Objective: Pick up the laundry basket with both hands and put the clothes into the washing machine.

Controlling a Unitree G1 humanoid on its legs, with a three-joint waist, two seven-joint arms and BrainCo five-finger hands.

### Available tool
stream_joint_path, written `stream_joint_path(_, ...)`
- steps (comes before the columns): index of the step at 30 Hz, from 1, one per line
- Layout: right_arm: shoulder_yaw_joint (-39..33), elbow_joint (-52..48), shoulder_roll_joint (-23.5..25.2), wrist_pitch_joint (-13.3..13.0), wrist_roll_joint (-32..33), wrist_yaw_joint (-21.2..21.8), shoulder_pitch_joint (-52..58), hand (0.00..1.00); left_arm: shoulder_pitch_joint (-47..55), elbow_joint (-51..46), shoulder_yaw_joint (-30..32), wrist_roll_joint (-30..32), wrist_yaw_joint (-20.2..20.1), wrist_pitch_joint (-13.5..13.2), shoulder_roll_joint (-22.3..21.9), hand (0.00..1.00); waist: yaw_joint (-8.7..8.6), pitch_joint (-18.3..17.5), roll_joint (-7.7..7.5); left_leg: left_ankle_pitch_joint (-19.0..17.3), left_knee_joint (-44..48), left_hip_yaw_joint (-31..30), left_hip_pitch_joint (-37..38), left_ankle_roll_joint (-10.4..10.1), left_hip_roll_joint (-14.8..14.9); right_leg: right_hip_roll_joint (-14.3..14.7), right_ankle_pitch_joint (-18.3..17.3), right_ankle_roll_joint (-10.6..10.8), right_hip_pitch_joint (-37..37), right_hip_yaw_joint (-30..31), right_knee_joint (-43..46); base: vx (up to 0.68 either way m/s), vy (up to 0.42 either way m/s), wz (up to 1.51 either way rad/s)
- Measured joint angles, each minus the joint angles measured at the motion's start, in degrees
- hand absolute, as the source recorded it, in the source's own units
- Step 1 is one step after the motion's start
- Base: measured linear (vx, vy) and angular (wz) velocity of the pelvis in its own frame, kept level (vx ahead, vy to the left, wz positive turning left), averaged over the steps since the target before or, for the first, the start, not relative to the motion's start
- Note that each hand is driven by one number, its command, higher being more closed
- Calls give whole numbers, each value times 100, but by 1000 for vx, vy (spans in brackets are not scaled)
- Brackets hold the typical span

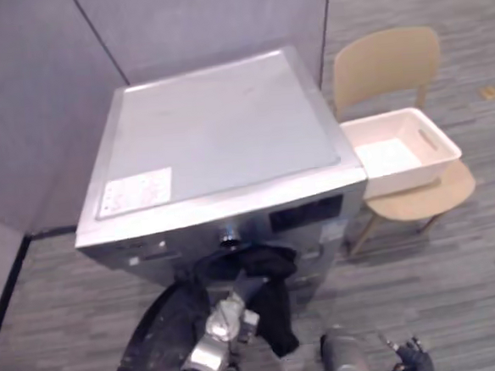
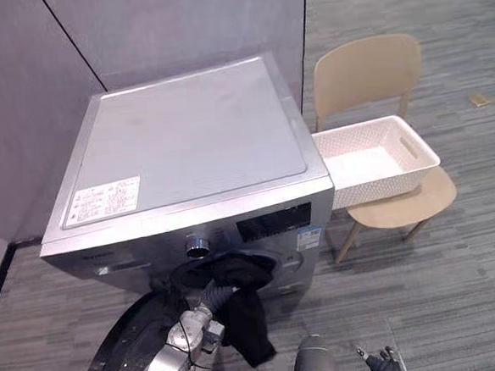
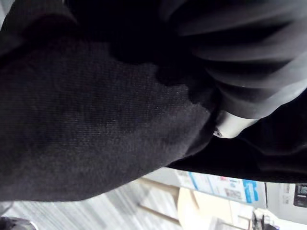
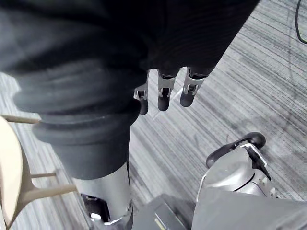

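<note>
Left hand [image 1: 229, 316] meets black cloth [image 1: 275, 307] at the washer [image 1: 219, 145] mouth, lower centre; its grip cannot be told. Right hand [image 4: 163, 89] hangs relaxed.

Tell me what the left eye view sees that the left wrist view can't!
Left eye view: the whole washing machine with its door open, the empty white basket on the chair, and the right robot hand open, low near the floor. Left wrist view: the black garment from very close, so its weave is visible. Both: that garment, the left robot hand against it, and the striped grey floor.
</note>
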Motion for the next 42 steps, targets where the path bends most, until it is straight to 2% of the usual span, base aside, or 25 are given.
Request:
stream_joint_path(1,26,-66,7,-6,89,-3,-259,0,-230,0,-91,1,76,0,73,100,-6,195,-77,-153,453,27,-387,40,6,-3,39,30,-298,105,126,-122,66,-20)
stream_joint_path(2,27,-99,1,-12,141,-8,-404,0,-366,4,-103,0,103,-1,82,100,-28,307,-111,-255,724,31,-594,53,17,0,48,44,-456,161,215,-178,90,-22)
stream_joint_path(3,33,-212,-42,-30,225,-14,-683,0,-708,40,-124,5,203,-2,83,100,-48,572,-132,-466,1280,39,-962,89,33,4,60,71,-753,276,424,-126,66,-18)
stream_joint_path(5,62,-443,-111,-163,401,-31,-1051,0,-1298,234,-125,26,354,-35,51,100,-65,909,-210,-757,1992,96,-1615,197,89,44,114,166,-1298,469,698,-226,131,-29)
stream_joint_path(7,166,-665,-149,-277,512,-110,-1377,0,-1971,730,-8,16,537,-46,17,100,-109,1175,-321,-971,2586,174,-2209,299,180,121,243,251,-1795,644,841,-212,167,-32)
stream_joint_path(8,188,-800,-146,-326,561,-144,-1530,0,-2311,1017,152,-8,678,-34,29,100,-215,1321,-324,-1051,2862,170,-2533,371,262,171,361,312,-1982,661,795,-134,189,-29)
stream_joint_path(9,189,-951,-132,-386,640,-193,-1565,0,-2544,1172,317,-69,813,-28,34,100,-229,1404,-337,-1117,3056,178,-2812,423,332,230,492,348,-2181,705,721,-113,194,-29)
stream_joint_path(14,186,-1647,-75,-428,665,-284,-1477,0,-3470,1478,1030,-428,1261,-28,220,100,-190,1498,-341,-1151,3562,298,-3757,490,664,433,943,463,-2852,799,402,-84,125,-31)
stream_joint_path(15,186,-1985,-23,-443,672,-288,-1448,0,-3693,1481,1261,-566,1384,-29,287,100,-179,1504,-351,-1196,3651,334,-3961,573,769,504,1044,453,-3023,804,320,-95,53,-34)
stream_joint_path(17,186,-2393,26,-461,674,-286,-1442,0,-4062,1482,1592,-783,1550,-27,418,100,-152,1548,-421,-1230,3829,436,-4176,614,944,639,1143,460,-3232,864,278,-85,36,-45)
stream_joint_path(19,182,-2758,25,-522,721,-281,-1428,0,-4665,1487,2047,-1159,1672,-27,727,100,-142,1555,-440,-1293,4083,483,-4569,657,1234,833,1298,437,-3522,896,115,-71,50,-57)
stream_joint_path(20,182,-2806,26,-543,725,-277,-1428,0,-4863,1498,2125,-1274,1675,-25,821,100,-143,1567,-462,-1300,4121,490,-4666,658,1284,861,1354,420,-3607,883,65,-72,70,-58)
stream_joint_path(21,178,-2848,30,-562,729,-272,-1428,0,-5274,1503,2238,-1665,1665,-24,1044,100,-135,1605,-532,-1303,4175,535,-4816,658,1378,900,1453,391,-3739,853,-54,-71,54,-55)
stream_joint_path(22,164,-2850,37,-562,780,-243,-1423,0,-5698,1504,2269,-2056,1655,-23,1335,100,-100,1634,-571,-1315,4230,555,-4969,655,1478,906,1576,358,-3856,767,-202,-73,59,-55)
stream_joint_path(25,23,-2857,142,-575,951,-221,-1221,0,-6887,1503,2455,-2552,1670,-27,1914,100,-71,1676,-553,-1329,4389,454,-5378,657,1638,942,1952,265,-4071,558,-443,-40,92,-35)
stream_joint_path(27,-97,-2859,292,-609,1059,-205,-1063,0,-7125,1257,2548,-2747,1674,-341,1787,100,27,1767,-542,-1328,4488,391,-5516,657,1710,999,2063,259,-4122,504,-480,6,70,-15)
stream_joint_path(29,-95,-2869,375,-628,1170,-84,-923,0,-7366,1263,2389,-3080,1697,-364,1757,100,129,1778,-539,-1328,4530,356,-5634,658,1701,1003,2101,249,-4196,479,-483,-21,70,-5)
stream_joint_path(31,-97,-2897,420,-665,1263,9,-781,0,-7580,1264,2335,-3375,1720,-376,1779,100,151,1778,-538,-1328,4568,372,-5756,661,1705,1006,2145,226,-4336,513,-500,-50,43,-5)
stream_joint_path(33,-129,-2905,418,-655,1390,40,-694,0,-7811,1265,2037,-3599,1845,-447,1986,100,221,1787,-535,-1330,4573,449,-5890,659,1709,992,2185,191,-4508,519,-607,-73,12,-21)
stream_joint_path(34,-250,-2933,417,-647,1427,95,-649,0,-7944,1265,1744,-3609,2007,-524,2129,100,323,1832,-522,-1328,4560,480,-5933,659,1723,979,2184,192,-4555,489,-707,-66,10,-27)
stream_joint_path(36,-373,-3023,403,-644,1520,142,-635,0,-8042,1265,1349,-3550,2227,-590,2288,100,320,1889,-522,-1323,4557,484,-5958,660,1718,929,2184,192,-4569,446,-727,-43,15,-5)
stream_joint_path(38,-573,-3249,352,-647,1520,150,-570,0,-8133,1256,759,-2710,2802,-566,2342,100,344,1890,-521,-1312,4614,447,-6042,663,1715,893,2186,190,-4606,415,-708,-23,25,9)
stream_joint_path(41,-744,-3586,239,-679,1520,184,-541,0,-8136,918,53,-1202,3282,-442,2471,100,357,1890,-522,-1309,4737,345,-6186,713,1693,814,2285,183,-4639,302,-663,10,56,9)
stream_joint_path(42,-783,-3719,213,-716,1520,230,-509,0,-8136,739,-138,-492,3398,-358,2502,0,355,1890,-522,-1317,4782,331,-6246,730,1663,792,2406,162,-4697,274,-595,26,62,13)
